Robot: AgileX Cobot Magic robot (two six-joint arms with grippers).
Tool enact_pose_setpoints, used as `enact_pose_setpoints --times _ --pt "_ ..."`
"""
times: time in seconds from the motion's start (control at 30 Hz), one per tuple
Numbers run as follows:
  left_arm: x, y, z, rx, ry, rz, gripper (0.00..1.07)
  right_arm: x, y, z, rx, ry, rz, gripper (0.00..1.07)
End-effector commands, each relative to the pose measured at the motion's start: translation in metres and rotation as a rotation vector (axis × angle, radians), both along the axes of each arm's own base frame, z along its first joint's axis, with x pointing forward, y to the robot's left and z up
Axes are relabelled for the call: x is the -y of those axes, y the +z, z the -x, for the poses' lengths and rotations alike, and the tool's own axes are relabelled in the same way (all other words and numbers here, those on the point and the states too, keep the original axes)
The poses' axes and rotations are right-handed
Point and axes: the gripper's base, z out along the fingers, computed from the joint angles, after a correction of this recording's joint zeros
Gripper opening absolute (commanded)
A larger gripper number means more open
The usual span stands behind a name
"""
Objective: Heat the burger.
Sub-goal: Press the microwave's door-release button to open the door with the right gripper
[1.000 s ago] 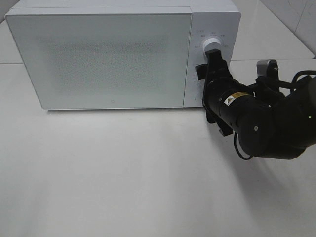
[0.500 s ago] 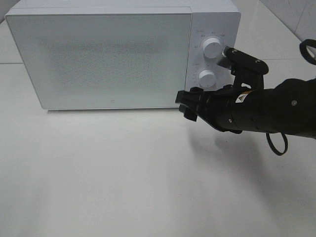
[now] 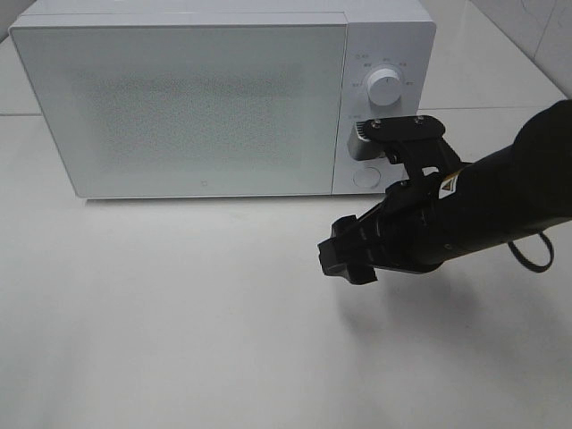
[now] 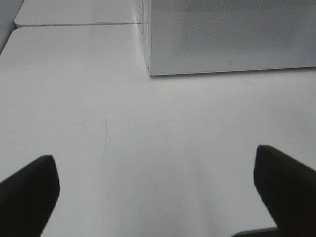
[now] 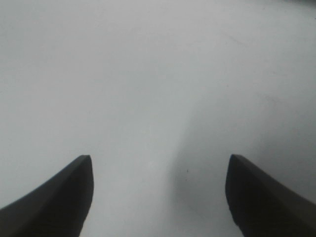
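The burger is out of view. The white microwave [image 3: 197, 107] stands at the back of the table with its frosted door closed, and nothing shows through it. My right gripper [image 3: 344, 257] hangs over the table in front of the control panel, pointing left and down, away from the upper knob [image 3: 384, 88]. In the right wrist view the right gripper [image 5: 158, 192] is open over bare white table, with nothing between its fingers. My left gripper [image 4: 155, 190] is wide open over the table, with the microwave's [image 4: 227, 34] lower left corner ahead of it. The high view does not show the left arm.
The right arm's black wrist partly covers the lower knob [image 3: 360, 143]; a round button [image 3: 365, 177] sits below it. The white table [image 3: 179, 313] stretches in front of the microwave, and a tile seam runs behind it on the right.
My right gripper has left the microwave's upper knob and swung down and to the left, ending over the table in front of the control panel. The door stays closed.
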Motion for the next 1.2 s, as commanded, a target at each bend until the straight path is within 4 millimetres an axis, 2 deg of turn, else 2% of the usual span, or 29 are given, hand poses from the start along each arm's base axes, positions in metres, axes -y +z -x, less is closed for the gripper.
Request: enact_pose_setpoints --times 0.03,0.1,0.27,0.77,0.9,1.03,1.13,1.2 --pt "0.0 -0.001 0.003 0.017 0.003 0.011 1.0 0.003 0.011 0.003 -0.016 0.041 0.038 0.73" --pt "0.0 -0.001 0.003 0.017 0.003 0.011 1.0 0.009 0.025 0.01 -0.029 0.056 0.072 0.73" --pt "0.0 -0.001 0.003 0.017 0.003 0.011 1.0 0.02 0.042 0.026 -0.062 0.077 0.124 0.73" --pt "0.0 -0.001 0.003 0.017 0.003 0.011 1.0 0.052 0.096 0.078 -0.048 0.1 0.108 0.73" --pt "0.0 -0.001 0.003 0.017 0.003 0.011 1.0 0.06 0.101 0.089 -0.036 0.102 0.114 0.73" --pt "0.0 -0.001 0.003 0.017 0.003 0.011 1.0 0.076 0.109 0.111 0.006 0.107 0.116 0.73" --pt "0.0 -0.001 0.003 0.017 0.003 0.011 1.0 0.082 0.109 0.119 0.02 0.108 0.121 0.73" --pt "0.0 -0.001 0.003 0.017 0.003 0.011 1.0 0.09 0.109 0.132 0.045 0.107 0.108 0.73"
